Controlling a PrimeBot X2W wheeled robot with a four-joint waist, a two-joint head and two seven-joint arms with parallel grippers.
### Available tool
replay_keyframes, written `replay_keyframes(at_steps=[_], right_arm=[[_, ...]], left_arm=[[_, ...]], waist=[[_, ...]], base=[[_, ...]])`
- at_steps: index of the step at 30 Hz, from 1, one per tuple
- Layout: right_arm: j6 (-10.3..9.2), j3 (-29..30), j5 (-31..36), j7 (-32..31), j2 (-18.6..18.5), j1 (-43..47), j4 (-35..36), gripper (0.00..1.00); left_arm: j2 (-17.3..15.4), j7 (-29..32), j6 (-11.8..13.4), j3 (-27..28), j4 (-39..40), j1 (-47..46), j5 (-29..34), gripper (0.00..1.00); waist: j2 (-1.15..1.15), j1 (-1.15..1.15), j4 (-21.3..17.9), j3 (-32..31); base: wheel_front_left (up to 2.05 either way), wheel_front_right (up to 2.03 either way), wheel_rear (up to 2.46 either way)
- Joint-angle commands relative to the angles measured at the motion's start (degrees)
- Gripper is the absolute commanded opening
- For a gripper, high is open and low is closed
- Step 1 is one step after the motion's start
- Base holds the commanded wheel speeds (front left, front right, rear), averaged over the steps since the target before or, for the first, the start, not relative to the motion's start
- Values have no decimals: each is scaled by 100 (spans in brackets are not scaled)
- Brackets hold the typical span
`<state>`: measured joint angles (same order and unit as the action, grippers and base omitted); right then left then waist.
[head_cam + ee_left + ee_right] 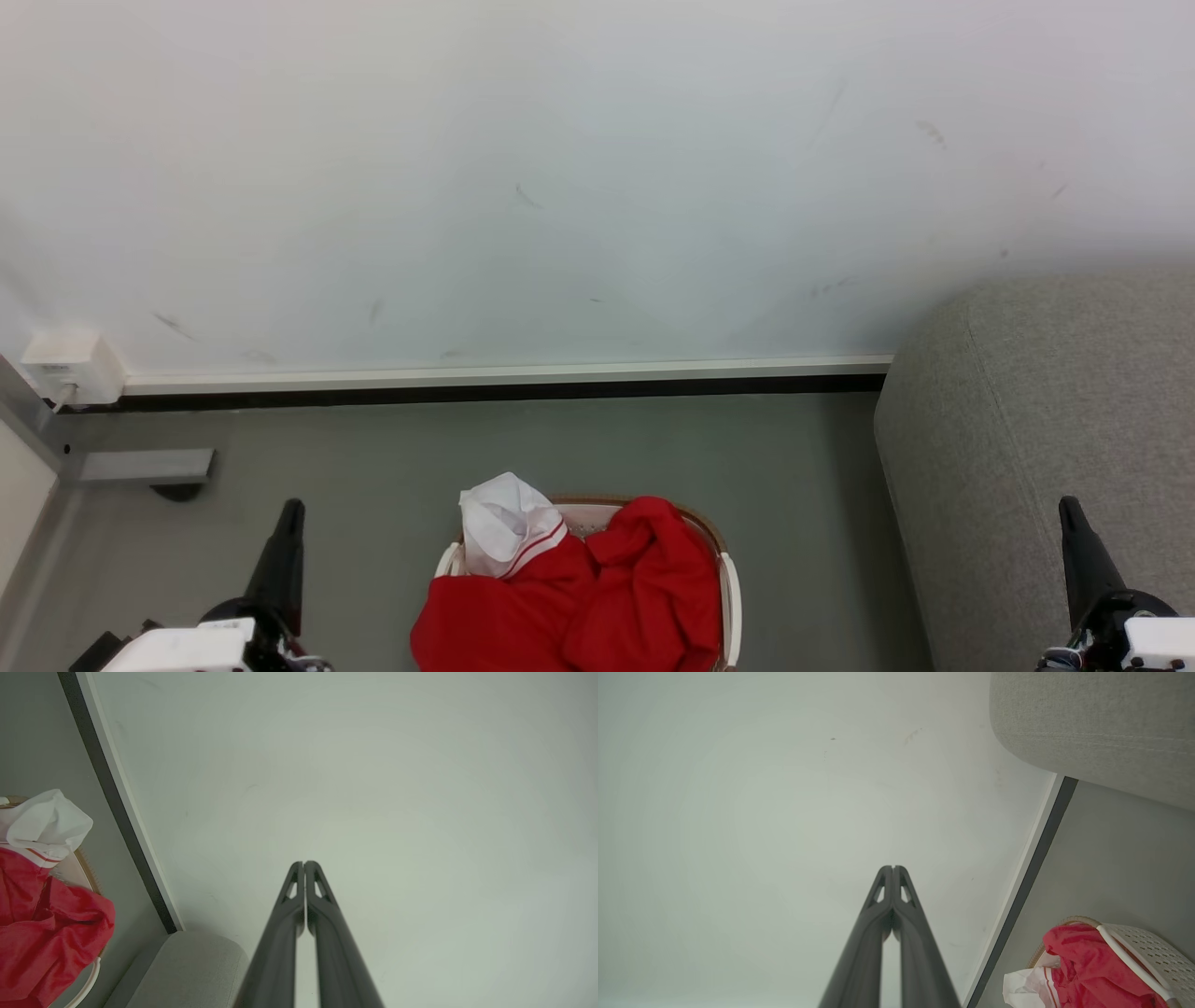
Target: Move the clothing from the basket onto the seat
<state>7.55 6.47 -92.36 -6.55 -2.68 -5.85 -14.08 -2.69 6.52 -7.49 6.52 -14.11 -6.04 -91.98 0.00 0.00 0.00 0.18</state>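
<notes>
The red clothing (597,597) with a white part lies heaped in the cream basket (730,597) on the floor at the bottom middle of the head view. It spills over the rim. To the right stands the grey seat (1046,439). My left gripper (291,509) is shut and empty, left of the basket. My right gripper (1067,507) is shut and empty in front of the seat. The left wrist view has the left gripper (303,863) pointing at the wall, with the clothing (42,924) at its left edge. In the right wrist view, the right gripper (893,868) faces the wall, basket (1143,947) lower right.
A pale wall (560,187) with a white and black skirting (504,381) runs behind the basket. A white socket box (70,366) sits at the far left by a grey bracket (145,464). Grey floor (523,448) lies between basket and wall.
</notes>
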Motion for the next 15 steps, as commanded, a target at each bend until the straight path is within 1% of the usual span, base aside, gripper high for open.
replay_keyframes(at_steps=[1, 15], right_arm=[[-13, 19, -12, -13, -42, -72, 24, 0], [-13, 19, -12, -12, -41, -72, 24, 0]], left_arm=[[-39, 20, -9, 7, 17, -46, -82, 0], [-40, 20, -9, 7, 17, -46, -82, 0]], waist=[[0, 0, 0, 0], [0, 0, 0, 0]], base=[[0, 0, 0], [0, 0, 0]])
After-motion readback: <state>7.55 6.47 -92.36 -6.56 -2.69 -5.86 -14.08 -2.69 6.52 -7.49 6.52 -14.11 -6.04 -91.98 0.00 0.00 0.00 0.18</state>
